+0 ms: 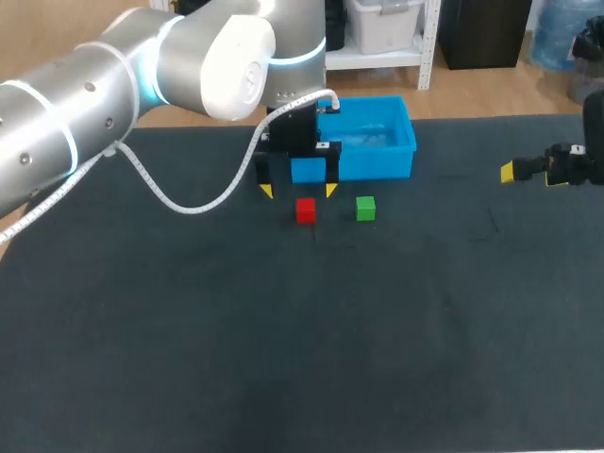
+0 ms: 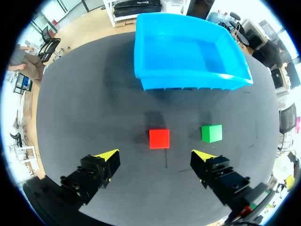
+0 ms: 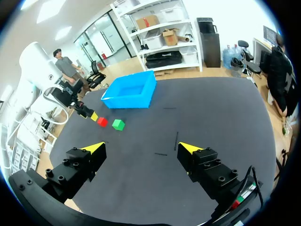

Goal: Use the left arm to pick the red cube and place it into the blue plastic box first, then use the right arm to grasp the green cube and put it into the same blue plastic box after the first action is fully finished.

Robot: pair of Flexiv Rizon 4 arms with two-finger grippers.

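The red cube [image 1: 305, 209] lies on the dark table just in front of the blue plastic box [image 1: 401, 142], with the green cube [image 1: 365, 209] a short way to its right. My left gripper [image 1: 297, 191] hangs open above and slightly behind the red cube. In the left wrist view the red cube [image 2: 159, 138] sits just ahead of the open left gripper [image 2: 157, 154], the green cube [image 2: 211, 133] beside it, the empty blue box [image 2: 188, 77] beyond. My right gripper [image 1: 528, 172] stands open at the far right; its own view shows the right gripper [image 3: 141, 149] over bare table, the red cube [image 3: 102, 122], green cube [image 3: 118, 124] and box [image 3: 128, 99] far ahead.
A white cable [image 1: 179, 200] loops down from my left arm [image 1: 113, 85] over the table's left part. The dark table mat [image 1: 283, 349] stretches wide in front of the cubes.
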